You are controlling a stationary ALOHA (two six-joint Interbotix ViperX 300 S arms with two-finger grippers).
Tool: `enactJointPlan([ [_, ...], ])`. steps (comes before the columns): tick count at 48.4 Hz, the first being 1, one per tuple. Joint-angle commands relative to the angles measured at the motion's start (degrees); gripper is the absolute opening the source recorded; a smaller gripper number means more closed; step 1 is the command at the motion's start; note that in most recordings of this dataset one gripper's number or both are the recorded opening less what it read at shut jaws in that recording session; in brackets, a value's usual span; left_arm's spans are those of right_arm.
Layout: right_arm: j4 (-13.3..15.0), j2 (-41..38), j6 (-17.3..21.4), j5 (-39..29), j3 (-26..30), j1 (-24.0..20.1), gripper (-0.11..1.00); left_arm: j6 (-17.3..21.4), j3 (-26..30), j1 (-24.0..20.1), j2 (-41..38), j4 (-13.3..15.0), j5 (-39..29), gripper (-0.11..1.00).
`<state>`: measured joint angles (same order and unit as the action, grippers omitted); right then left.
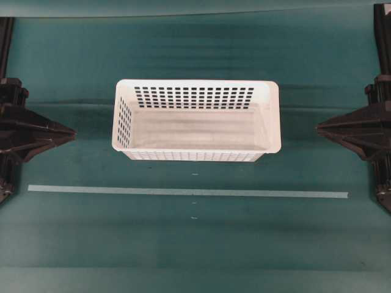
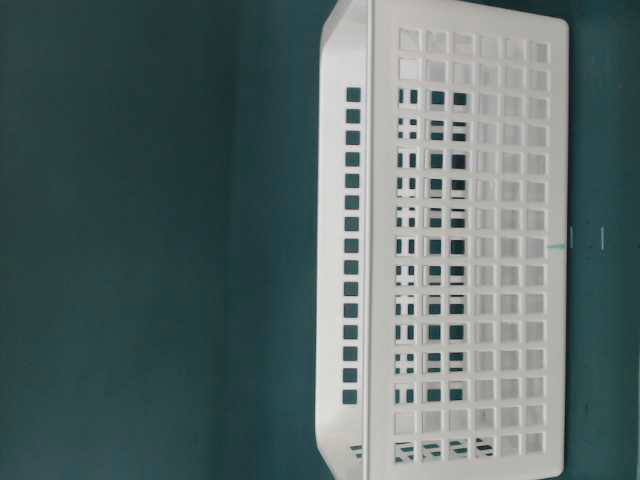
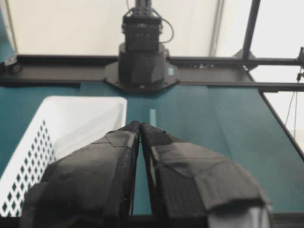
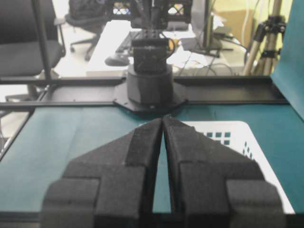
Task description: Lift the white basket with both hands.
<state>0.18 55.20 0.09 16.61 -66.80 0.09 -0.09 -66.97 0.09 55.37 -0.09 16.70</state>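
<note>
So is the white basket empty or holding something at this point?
Empty. The overhead view shows the white basket upright with its bare floor in full view, nothing inside, standing apart from both tools.

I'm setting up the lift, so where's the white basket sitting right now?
In the overhead view the white basket sits mid-table, between the left gripper and right gripper, touching neither, just beyond the pale tape line.

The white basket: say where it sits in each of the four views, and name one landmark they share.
Overhead exterior: white basket centre, slightly above the middle, apart from both grippers.
Table-level exterior: fills the right half, picture turned sideways.
Left wrist: lower left, beside the shut left gripper.
Right wrist: lower right, partly behind the shut right gripper.
Shared landmark: the green table cover.
</note>
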Motion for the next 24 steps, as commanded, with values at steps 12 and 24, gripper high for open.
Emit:
enactJointPlan([
  [12, -10.02, -0.97, 8.17, -6.42, 2.99, 1.41, -0.01, -10.28, 3.34, -0.88, -0.97, -0.79, -2.72, -0.06],
  [24, -17.05, -6.94, 22.41, -29.71, 13.62, 10.72, -0.02, -21.09, 8.96, -0.97, -2.55, -0.79, -13.10, -0.06],
])
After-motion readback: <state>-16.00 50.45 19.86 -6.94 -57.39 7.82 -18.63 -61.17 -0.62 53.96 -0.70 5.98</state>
